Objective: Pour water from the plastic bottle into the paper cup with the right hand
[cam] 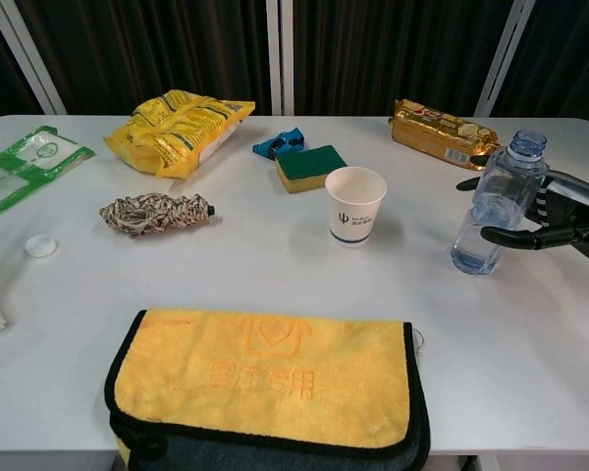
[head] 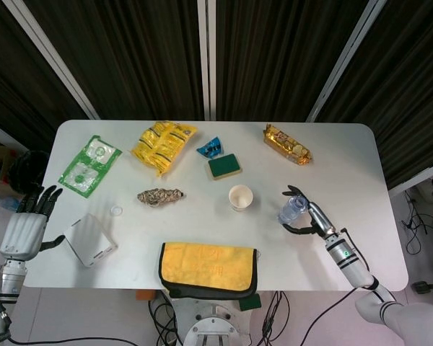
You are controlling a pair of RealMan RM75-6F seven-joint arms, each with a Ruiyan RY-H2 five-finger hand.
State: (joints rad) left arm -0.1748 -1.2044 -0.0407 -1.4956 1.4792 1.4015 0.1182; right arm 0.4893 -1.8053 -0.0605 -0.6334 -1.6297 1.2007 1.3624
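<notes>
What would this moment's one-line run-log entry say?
phase: bottle grasped, pre-pour | right hand: grips uncapped plastic bottle, slightly tilted | paper cup: upright, apart from bottle | left hand: idle off table edge, holding nothing

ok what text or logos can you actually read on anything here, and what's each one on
No text here can be read with confidence.
Paper cup: a dark logo with small print under it, too small to read.
Yellow towel: an embossed emblem and characters, too faint to read.
Yellow snack bag: printing, blurred.
Gold packet: printing and a white label, blurred.
Green and white bag: round marks, unreadable.
Plastic bottle: no label visible.
</notes>
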